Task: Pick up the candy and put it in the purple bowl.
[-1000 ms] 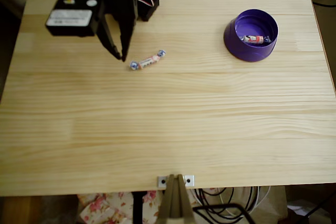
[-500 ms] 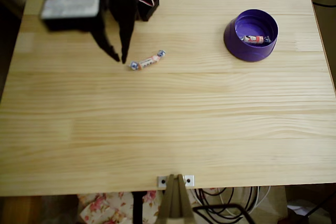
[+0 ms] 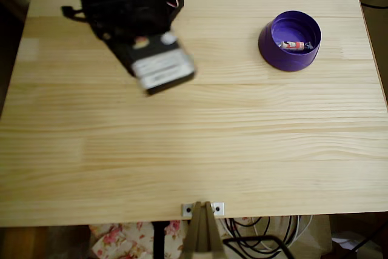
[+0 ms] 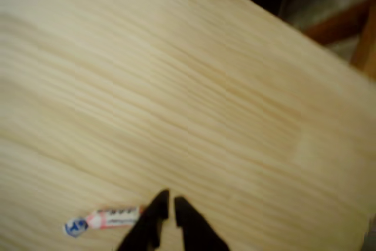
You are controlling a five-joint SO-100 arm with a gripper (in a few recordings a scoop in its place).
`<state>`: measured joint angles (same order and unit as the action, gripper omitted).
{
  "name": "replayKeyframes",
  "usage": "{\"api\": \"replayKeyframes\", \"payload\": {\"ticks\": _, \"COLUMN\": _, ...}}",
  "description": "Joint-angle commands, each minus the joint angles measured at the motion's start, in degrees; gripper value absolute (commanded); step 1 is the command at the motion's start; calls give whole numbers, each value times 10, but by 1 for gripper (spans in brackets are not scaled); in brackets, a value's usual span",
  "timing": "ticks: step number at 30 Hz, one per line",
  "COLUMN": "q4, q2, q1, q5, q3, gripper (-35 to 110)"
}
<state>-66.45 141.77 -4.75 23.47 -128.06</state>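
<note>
Pale pine worktop (image 3: 242,137) fills the scene, and we are at the reach-and-line-up step — nothing is grasped yet. In the wrist view the black fingers (image 4: 171,210) stand almost together, only a thin slit between the tips, with nothing held between them. The candy (image 4: 106,220) lies flat on the wood just to the left of those tips, its pale pink middle running toward them and one blue-and-white twisted end pointing away; whether the near end touches a finger I cannot tell through the blur. From overhead the arm's dark body (image 3: 130,22) sits over the upper left of the worktop, well apart from the purple bowl (image 3: 290,40) at upper right, which holds another wrapped sweet (image 3: 293,45). Next, by my reading — spread the fingers, shift left to straddle the roll, then close.
</note>
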Motion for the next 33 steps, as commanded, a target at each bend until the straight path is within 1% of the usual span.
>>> {"api": "replayKeyframes", "payload": {"ticks": 1, "q4": -19, "q2": 48, "q1": -33, "q5": 80, "q3": 17, "gripper": -1}}
{"api": "replayKeyframes", "payload": {"ticks": 3, "q4": -21, "q2": 47, "q1": -44, "q5": 84, "q3": 17, "gripper": -1}}
{"api": "replayKeyframes", "payload": {"ticks": 5, "q4": -26, "q2": 39, "q1": -64, "q5": 128, "q3": 18, "gripper": -1}}
{"api": "replayKeyframes", "payload": {"ticks": 10, "q4": -63, "q2": 17, "q1": -102, "q5": 178, "q3": 22, "gripper": 0}}
{"api": "replayKeyframes", "payload": {"ticks": 14, "q4": -78, "q2": 11, "q1": -96, "q5": 243, "q3": 18, "gripper": 0}}
{"api": "replayKeyframes", "payload": {"ticks": 19, "q4": -107, "q2": -26, "q1": -76, "q5": 285, "q3": 28, "gripper": 0}}
{"api": "replayKeyframes", "payload": {"ticks": 22, "q4": -148, "q2": -45, "q1": -56, "q5": 284, "q3": 62, "gripper": 0}}
{"api": "replayKeyframes", "payload": {"ticks": 24, "q4": -146, "q2": -57, "q1": -45, "q5": 279, "q3": 62, "gripper": 0}}
{"api": "replayKeyframes", "payload": {"ticks": 26, "q4": -156, "q2": -75, "q1": -34, "q5": 299, "q3": 68, "gripper": 0}}
{"api": "replayKeyframes", "payload": {"ticks": 27, "q4": -157, "q2": -79, "q1": -27, "q5": 316, "q3": 66, "gripper": 1}}
{"api": "replayKeyframes", "payload": {"ticks": 33, "q4": -167, "q2": -126, "q1": 11, "q5": 410, "q3": 60, "gripper": 23}}
